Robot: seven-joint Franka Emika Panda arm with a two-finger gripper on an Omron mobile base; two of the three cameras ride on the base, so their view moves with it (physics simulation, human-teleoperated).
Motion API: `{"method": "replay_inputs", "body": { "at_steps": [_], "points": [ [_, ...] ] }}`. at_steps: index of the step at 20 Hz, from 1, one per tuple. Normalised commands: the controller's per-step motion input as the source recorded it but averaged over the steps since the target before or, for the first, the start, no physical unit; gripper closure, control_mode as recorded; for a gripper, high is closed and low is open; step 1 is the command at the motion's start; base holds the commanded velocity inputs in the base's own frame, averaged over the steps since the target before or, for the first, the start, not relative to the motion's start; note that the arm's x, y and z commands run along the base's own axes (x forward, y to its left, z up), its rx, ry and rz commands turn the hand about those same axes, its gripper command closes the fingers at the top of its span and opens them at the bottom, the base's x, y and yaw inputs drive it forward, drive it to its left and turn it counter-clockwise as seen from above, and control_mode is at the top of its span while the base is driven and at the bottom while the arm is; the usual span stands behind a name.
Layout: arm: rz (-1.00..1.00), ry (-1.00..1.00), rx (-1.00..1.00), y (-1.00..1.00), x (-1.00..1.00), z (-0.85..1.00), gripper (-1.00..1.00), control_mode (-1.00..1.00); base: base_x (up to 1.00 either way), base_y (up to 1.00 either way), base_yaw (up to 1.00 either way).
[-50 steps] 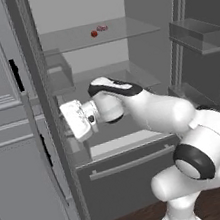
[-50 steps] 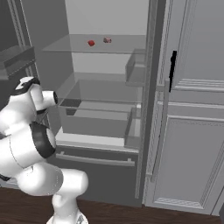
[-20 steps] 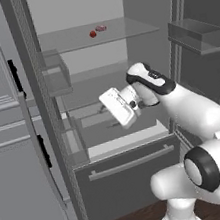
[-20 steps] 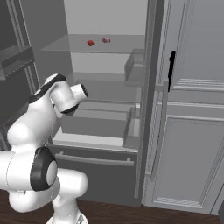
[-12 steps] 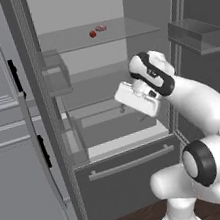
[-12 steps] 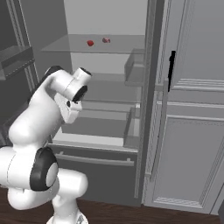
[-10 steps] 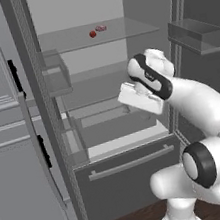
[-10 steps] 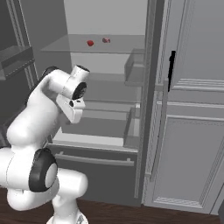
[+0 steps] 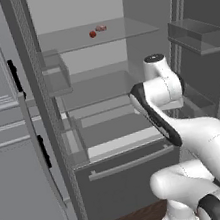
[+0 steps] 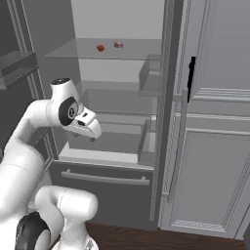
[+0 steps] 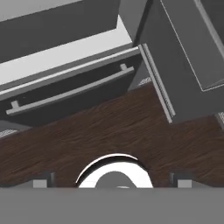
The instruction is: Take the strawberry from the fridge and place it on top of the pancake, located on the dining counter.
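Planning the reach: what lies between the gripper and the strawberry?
In the right base view, glass shelving separates the open gripper from the strawberry.

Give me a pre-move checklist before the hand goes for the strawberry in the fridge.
1. Fridge doors open, interior exposed: ok.
2. Strawberry in sight on the upper glass shelf, beside a paler pinkish lump: ok.
3. Hand open and empty: ok.
4. Hand aimed at the strawberry: not ok; it sits well below the shelf, and the hand view looks down at the bottom drawer's handle and the wooden floor.
5. Room between strawberry and lump for the fingers: cannot tell.
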Motion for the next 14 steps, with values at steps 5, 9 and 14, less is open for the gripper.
{"method": "replay_inputs", "body": {
  "at_steps": [5,9,14],
  "points": [
    [0.28,-0.18,-0.13,-0.07,-0.66,0.6,-1.0,-1.0,0.0,0.0,0.0],
    [0.22,0.07,-0.01,0.0,-0.45,0.72,-1.0,-1.0,0.0,0.0,0.0],
    [0.25,0.23,0.06,0.0,-0.14,0.24,-1.0,-1.0,0.0,0.0,0.0]
  ]
}}
